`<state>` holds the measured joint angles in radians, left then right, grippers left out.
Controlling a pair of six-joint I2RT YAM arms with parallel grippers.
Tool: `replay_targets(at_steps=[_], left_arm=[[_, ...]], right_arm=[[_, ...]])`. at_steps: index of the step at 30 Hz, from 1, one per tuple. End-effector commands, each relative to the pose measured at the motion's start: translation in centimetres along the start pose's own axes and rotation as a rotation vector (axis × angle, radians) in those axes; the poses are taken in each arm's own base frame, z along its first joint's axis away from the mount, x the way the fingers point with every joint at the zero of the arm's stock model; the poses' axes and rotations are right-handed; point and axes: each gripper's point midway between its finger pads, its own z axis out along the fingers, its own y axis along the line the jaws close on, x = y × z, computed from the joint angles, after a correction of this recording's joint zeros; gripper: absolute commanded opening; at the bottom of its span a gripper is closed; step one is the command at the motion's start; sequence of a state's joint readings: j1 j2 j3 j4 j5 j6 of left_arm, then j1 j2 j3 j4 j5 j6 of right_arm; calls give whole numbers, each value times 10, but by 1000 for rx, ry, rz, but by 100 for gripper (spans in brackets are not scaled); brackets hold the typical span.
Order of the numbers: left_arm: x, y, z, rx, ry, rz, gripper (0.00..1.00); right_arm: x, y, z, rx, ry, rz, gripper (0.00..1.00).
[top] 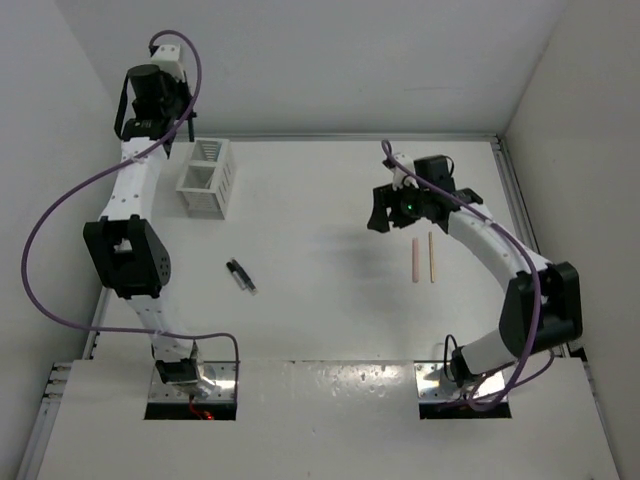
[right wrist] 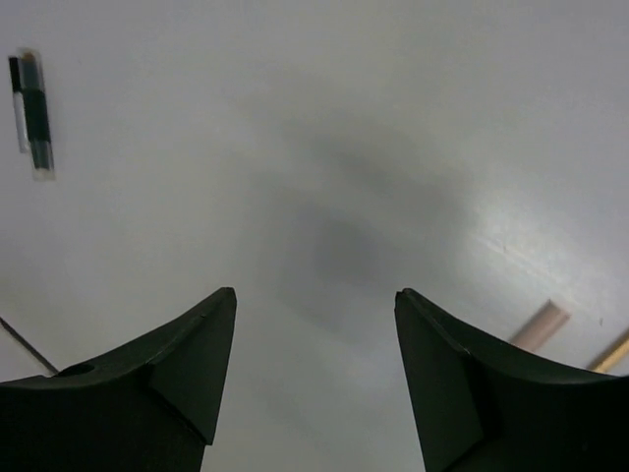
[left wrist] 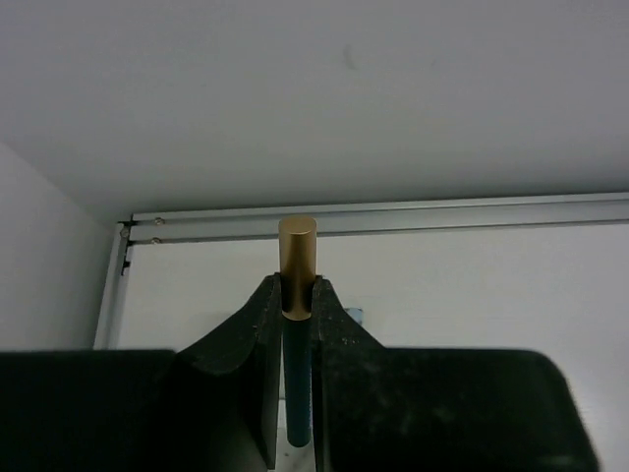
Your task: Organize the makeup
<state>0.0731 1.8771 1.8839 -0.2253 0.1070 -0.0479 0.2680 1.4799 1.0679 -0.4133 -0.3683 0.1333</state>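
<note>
My left gripper (top: 160,118) is raised at the back left, close to the white slotted box (top: 205,178). In the left wrist view it (left wrist: 297,295) is shut on the black stick with a gold end (left wrist: 297,246), gold end sticking out past the fingertips. My right gripper (top: 385,212) is open and empty above the table, left of the pink stick (top: 414,260) and the tan stick (top: 432,257), which lie side by side. The short black tube (top: 240,276) lies left of centre. The right wrist view shows the open gripper (right wrist: 314,305), the tube (right wrist: 31,113), and the pink (right wrist: 541,324) and tan (right wrist: 611,352) stick ends. No light blue stick is clearly in view.
A metal rail (left wrist: 393,216) runs along the table's back edge below the white wall. Side walls stand close on the left and right. The arm bases sit on a raised white ledge (top: 320,400) at the near edge.
</note>
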Motion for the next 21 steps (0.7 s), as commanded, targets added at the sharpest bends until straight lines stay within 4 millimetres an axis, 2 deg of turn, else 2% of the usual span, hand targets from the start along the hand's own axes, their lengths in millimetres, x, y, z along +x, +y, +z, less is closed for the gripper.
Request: replay_targets(at_steps=[1,3,5,7,9,12,16,19,20,21], left_arm=[[-1,4,17,10,-55,59,0],[11,9,28,12,-49,68,0],[11,6,35,38,-77,72,0],[18,9,45,50,-99,74,0],[28,4,57,83,-116,79,0],[40,-6,63,148,-111,80,0],[73,-9,67,165,-100,119,0],[93,-3,67,159,-68,124,0],[106,-3,67,161,-44,132,0],[112,-3,66,162,-33,141,0]], right_arm=[[-48,17,8,-68,-99,-97,66],[-54,16,17,-66,-102,-111,66],[-57,15,22,-63,-106,-114,66],[-53,13,28,-61,-90,-113,66],[-48,10,32,-43,-75,-108,66],[-42,7,35,-27,-55,-99,66],[-29,2,36,-6,-14,-77,66],[-24,-3,34,23,-2,-80,66],[-20,-5,32,33,17,-75,66],[-27,-10,28,64,7,-79,66]])
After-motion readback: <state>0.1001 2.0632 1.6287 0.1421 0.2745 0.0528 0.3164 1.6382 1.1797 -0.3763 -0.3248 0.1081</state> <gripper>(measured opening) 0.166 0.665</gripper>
